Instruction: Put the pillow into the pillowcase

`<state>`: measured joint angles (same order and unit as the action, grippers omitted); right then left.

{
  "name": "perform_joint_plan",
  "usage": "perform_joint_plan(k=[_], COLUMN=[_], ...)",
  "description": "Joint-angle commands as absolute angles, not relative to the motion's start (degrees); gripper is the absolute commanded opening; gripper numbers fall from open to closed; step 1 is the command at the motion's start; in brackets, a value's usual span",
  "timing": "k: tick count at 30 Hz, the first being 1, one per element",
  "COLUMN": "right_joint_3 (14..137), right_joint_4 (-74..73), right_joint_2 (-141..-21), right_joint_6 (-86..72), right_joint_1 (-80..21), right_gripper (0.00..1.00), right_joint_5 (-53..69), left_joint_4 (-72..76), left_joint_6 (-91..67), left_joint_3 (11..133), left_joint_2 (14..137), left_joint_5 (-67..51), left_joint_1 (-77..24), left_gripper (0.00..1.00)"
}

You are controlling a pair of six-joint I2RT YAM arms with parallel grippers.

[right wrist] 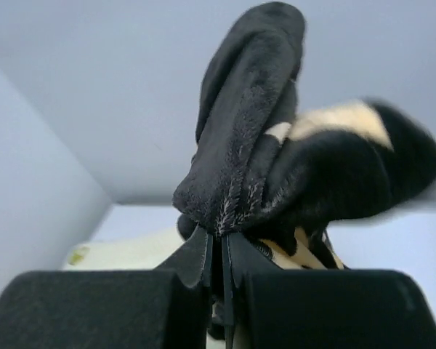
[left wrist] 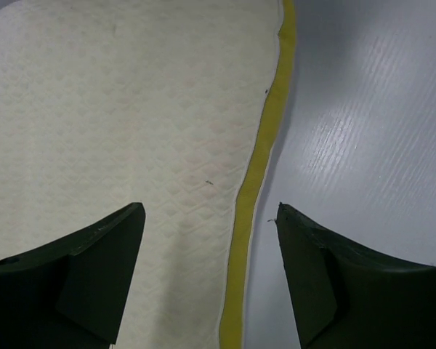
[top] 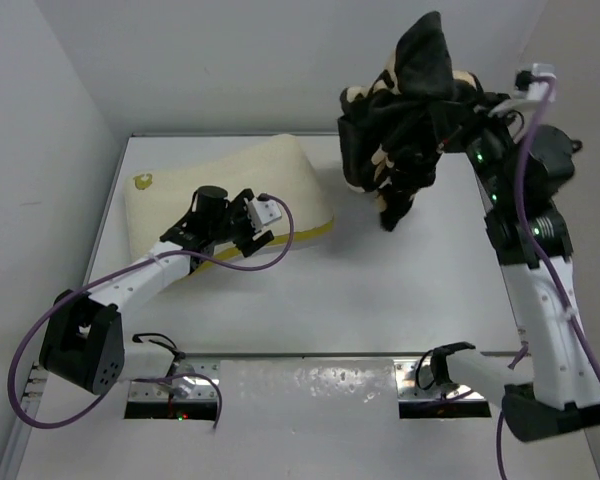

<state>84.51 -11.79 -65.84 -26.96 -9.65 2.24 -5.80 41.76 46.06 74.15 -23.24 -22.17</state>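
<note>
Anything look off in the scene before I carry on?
The pillowcase hangs from the shut right gripper as a crumpled wad, with no mouth showing. The pillow lies flat at the left, with the open left gripper over its yellow edge. No damage is visible.

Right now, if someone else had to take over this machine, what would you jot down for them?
Left fingers: open over the pillow's yellow edge, holding nothing.
Right fingers: shut on the pillowcase, which hangs bunched above the table's far right.
Pillow: flat on the table, far left, fully outside the pillowcase.
Done: pillowcase is off the table.
Left: open the pillowcase and get the pillow inside.
</note>
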Motion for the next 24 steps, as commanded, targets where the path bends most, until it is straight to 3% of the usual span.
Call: perform_joint_plan(k=[1,6,11,14,16,17,20,24], right_joint_3=[79.2,76.2,66.2,63.3,65.3,67.0,77.4,77.0], right_joint_4=[1.2,3.0,-3.2,-12.6,-20.2,-23.0,-32.2,-20.4], right_joint_2=[-62.0,-60.7,-58.0,-60.0,-63.7,-69.1,-78.4,-76.6], right_joint_6=[-30.2,-30.2,-32.8,-33.8,-33.2,-32.7,-31.4,-30.1], right_joint_1=[-10.4,-10.6,-6.3,-1.3,3.6,4.6,4.9,-1.6], right_gripper=[0.0,0.0,0.0,0.07,0.07,0.0,0.0,0.0], right_joint_5=[6.1,11.1,1.9,-1.6,-2.4,-1.9,-0.2,2.7], left_joint_4=[-2.7,-1.7,-1.1,-1.1,-1.1,-1.1,-1.1,-1.1], left_joint_6=[41.4,41.0,41.0,41.4,41.6,41.6,41.9,41.9], left_joint_3=[46.1,46.6,45.7,44.9,44.6,44.6,44.8,44.6], left_joint_2=[73.6,74.5,73.7,73.4,73.3,73.4,73.4,73.0], left_joint_5=[-23.2,-23.2,-22.8,-22.2,-22.3,-22.5,-22.7,-21.1], left_joint_1=[-23.0,-23.9,-24.1,-24.1,-24.2,-24.2,-24.3,-24.4], left_gripper=[0.72,0.72,0.73,0.73,0.73,0.73,0.73,0.73])
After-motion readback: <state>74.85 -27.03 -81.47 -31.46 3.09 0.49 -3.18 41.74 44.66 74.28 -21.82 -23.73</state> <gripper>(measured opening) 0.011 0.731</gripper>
